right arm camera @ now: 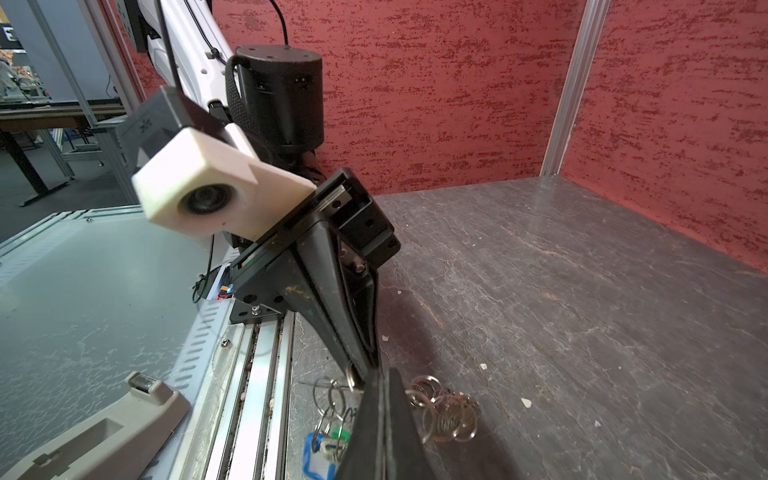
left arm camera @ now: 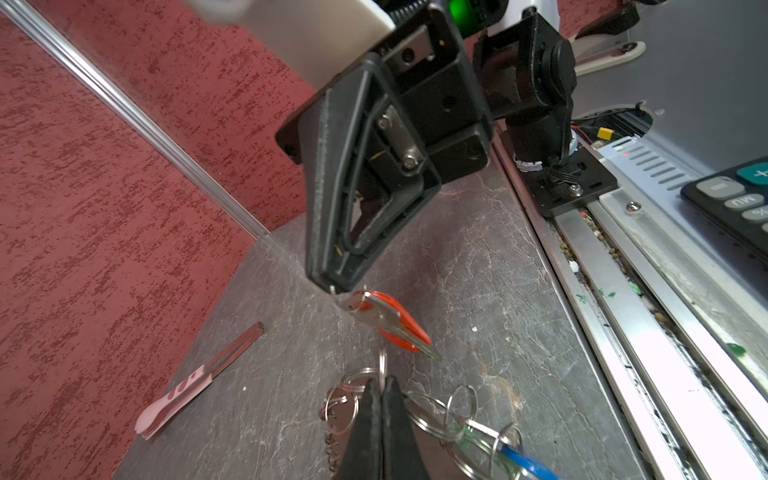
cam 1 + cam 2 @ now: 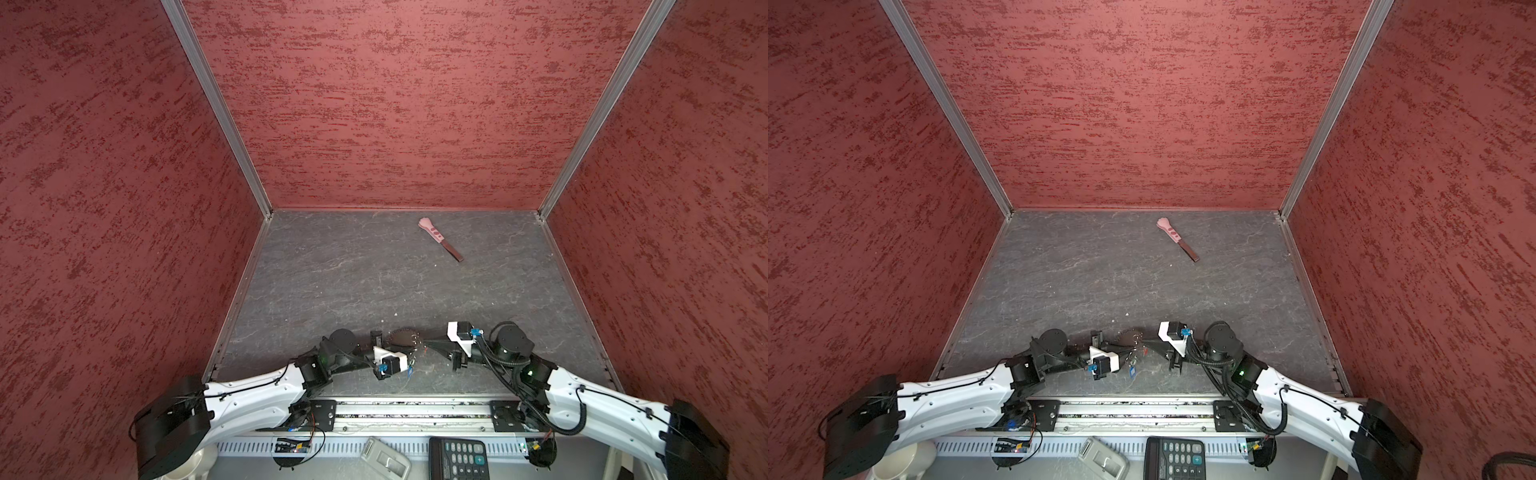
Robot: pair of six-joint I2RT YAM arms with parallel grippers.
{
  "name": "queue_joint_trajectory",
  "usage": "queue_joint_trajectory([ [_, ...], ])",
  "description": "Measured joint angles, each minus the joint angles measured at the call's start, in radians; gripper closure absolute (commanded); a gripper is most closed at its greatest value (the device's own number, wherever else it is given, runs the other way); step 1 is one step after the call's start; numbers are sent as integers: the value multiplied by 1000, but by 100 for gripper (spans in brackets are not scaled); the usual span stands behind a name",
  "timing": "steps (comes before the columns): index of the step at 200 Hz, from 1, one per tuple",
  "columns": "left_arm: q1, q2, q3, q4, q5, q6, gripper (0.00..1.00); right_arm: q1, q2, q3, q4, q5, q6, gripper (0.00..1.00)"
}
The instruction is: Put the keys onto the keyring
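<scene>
The keyring (image 2: 338,409) lies near the table's front middle: silver rings joined to a brown strap (image 3: 401,337). My left gripper (image 2: 382,379) is shut on one upright silver ring of it. The green tag (image 2: 468,432) and blue tag (image 2: 524,461) hang on rings beside my fingers. My right gripper (image 2: 332,287) comes in from the opposite side, shut on a thin wire ring from which the red key (image 2: 390,320) hangs, just above the left fingertips. In the right wrist view, the right gripper (image 1: 384,370) hides the red key; the blue tag (image 1: 318,455) and chain rings (image 1: 446,411) show.
A pink-handled tool with a dark blade (image 3: 440,240) lies far back, right of centre. Red walls close three sides. A metal rail (image 3: 415,409) runs along the front edge, with a calculator (image 3: 457,457) and a grey plastic holder (image 3: 384,456) beyond it.
</scene>
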Motion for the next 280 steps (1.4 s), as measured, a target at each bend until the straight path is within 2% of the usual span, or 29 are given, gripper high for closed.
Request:
queue_joint_trajectory([
  [88,145,-11,11,11,135,-228,100,0,13,-18,80,22,4,100],
  [151,194,4,94,-63,189,-391,100,0,85,-22,198,92,8,100],
  [215,294,81,207,-175,309,-579,100,0,104,-22,257,156,-26,100],
  [280,307,135,265,-270,365,-655,100,0,174,-21,281,198,-81,100],
])
